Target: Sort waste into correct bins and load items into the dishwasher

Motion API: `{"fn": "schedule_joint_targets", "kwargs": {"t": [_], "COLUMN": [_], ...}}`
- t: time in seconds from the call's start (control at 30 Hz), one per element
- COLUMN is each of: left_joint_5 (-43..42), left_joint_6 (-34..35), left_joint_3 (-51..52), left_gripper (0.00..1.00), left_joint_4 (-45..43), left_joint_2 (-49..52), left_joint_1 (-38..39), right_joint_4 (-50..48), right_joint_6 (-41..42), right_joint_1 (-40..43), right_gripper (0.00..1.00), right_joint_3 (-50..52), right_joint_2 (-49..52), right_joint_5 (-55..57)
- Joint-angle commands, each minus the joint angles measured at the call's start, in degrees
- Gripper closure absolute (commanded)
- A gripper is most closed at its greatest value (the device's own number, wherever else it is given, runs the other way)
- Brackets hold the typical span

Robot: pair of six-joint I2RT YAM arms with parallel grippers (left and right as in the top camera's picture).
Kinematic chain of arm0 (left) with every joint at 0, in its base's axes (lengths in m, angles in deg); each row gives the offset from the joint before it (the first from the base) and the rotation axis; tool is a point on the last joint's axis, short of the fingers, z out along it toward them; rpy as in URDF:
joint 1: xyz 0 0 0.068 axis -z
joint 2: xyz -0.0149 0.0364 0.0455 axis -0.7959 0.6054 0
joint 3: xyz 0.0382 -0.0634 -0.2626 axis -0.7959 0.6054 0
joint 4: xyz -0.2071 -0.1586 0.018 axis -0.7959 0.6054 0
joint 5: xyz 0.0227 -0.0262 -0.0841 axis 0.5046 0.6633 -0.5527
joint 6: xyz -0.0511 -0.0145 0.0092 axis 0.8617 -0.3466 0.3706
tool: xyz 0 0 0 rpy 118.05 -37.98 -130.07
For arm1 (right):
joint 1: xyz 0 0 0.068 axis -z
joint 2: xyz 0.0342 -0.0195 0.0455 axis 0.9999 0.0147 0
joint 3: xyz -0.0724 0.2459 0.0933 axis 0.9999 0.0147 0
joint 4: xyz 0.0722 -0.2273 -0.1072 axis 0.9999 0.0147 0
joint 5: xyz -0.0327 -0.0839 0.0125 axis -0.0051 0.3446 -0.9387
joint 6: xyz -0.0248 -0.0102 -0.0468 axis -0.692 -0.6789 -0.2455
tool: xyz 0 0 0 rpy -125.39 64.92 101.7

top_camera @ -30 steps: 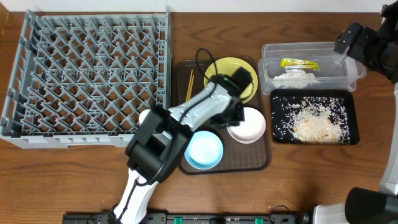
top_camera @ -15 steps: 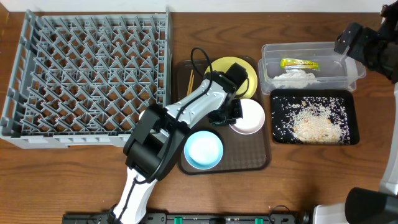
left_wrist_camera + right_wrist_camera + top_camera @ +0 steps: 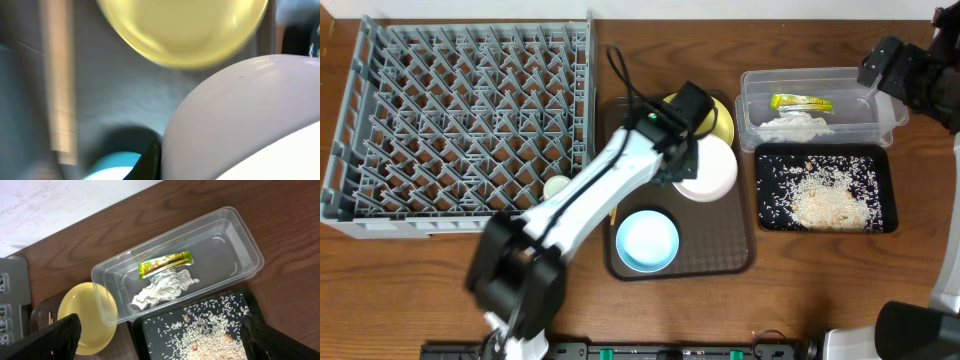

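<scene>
My left gripper point(image 3: 686, 152) is shut on the rim of the pinkish-white bowl point(image 3: 710, 172) and holds it above the brown tray, overlapping the yellow plate point(image 3: 722, 118). In the left wrist view a finger point(image 3: 154, 159) presses on the bowl point(image 3: 240, 120), with the plate point(image 3: 182, 27) behind it. The light blue bowl point(image 3: 647, 241) sits on the tray's front. A small white cup point(image 3: 557, 187) stands in the grey dish rack point(image 3: 460, 120). The chopsticks point(image 3: 57, 100) show as a blur. My right gripper point(image 3: 165, 336) is open and empty over the clear tub point(image 3: 235, 235).
The clear tub point(image 3: 880, 110) holds the yellow-green wrapper point(image 3: 801, 102) and crumpled white paper point(image 3: 790, 125). The black tray point(image 3: 767, 190) in front of it holds rice scraps point(image 3: 830, 195). The brown serving tray point(image 3: 705, 260) lies between the rack and the bins.
My left gripper has lifted the pinkish-white bowl off the brown tray and carried it back towards the yellow plate. The left arm has swung left. The right arm has not moved.
</scene>
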Motion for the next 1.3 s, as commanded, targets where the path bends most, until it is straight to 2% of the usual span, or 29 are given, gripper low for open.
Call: {"fn": "schedule_joint_targets", "kwargs": {"t": [0.0, 0.1, 0.2, 0.37, 0.5, 0.63, 0.73, 1.0, 1.17, 1.27], "left_joint_5": [23.3, 38.7, 46.8, 48.3, 48.3, 47.6, 47.7, 60.7, 65.9, 66.1], "left_joint_6": [-8.0, -14.2, -22.7, -38.8, -46.8, -48.3, -52.1, -65.9, -66.8, -66.8], "left_joint_3": [-0.2, -0.2, -0.2, -0.2, -0.2, -0.2, -0.2, -0.2, -0.2, -0.2], "left_gripper": [0.92, 0.92, 0.92, 0.92, 0.92, 0.92, 0.92, 0.93, 0.93, 0.92], "left_joint_4": [0.0, -2.6, -7.3, -17.7, -26.1, -33.8, -38.6, -57.8, -65.1, -65.7], "left_joint_2": [-4.0, -5.0, -4.5, -3.9, -3.9, -3.4, -1.7, 10.1, 15.1, 15.4], "left_joint_1": [-0.2, -1.0, -2.6, -8.2, -14.0, -18.8, -20.5, -23.3, -24.9, -25.6], "right_joint_4": [0.1, 0.1, 0.1, 0.1, 0.1, 0.1, 0.1, 0.1, 0.1, 0.1], "right_joint_6": [0.7, 0.7, 0.7, 0.7, 0.7, 0.7, 0.7, 0.7, 0.7, 0.7], "right_joint_1": [0.1, 0.1, 0.1, 0.1, 0.1, 0.1, 0.1, 0.1, 0.1, 0.1], "right_gripper": [0.01, 0.01, 0.01, 0.01, 0.01, 0.01, 0.01, 0.01, 0.01, 0.01], "right_joint_3": [-0.6, -0.6, -0.6, -0.6, -0.6, -0.6, -0.6, -0.6, -0.6, -0.6], "right_joint_2": [0.3, 0.3, 0.3, 0.3, 0.3, 0.3, 0.3, 0.3, 0.3, 0.3], "right_joint_5": [-0.3, -0.3, -0.3, -0.3, -0.3, -0.3, -0.3, -0.3, -0.3, -0.3]}}
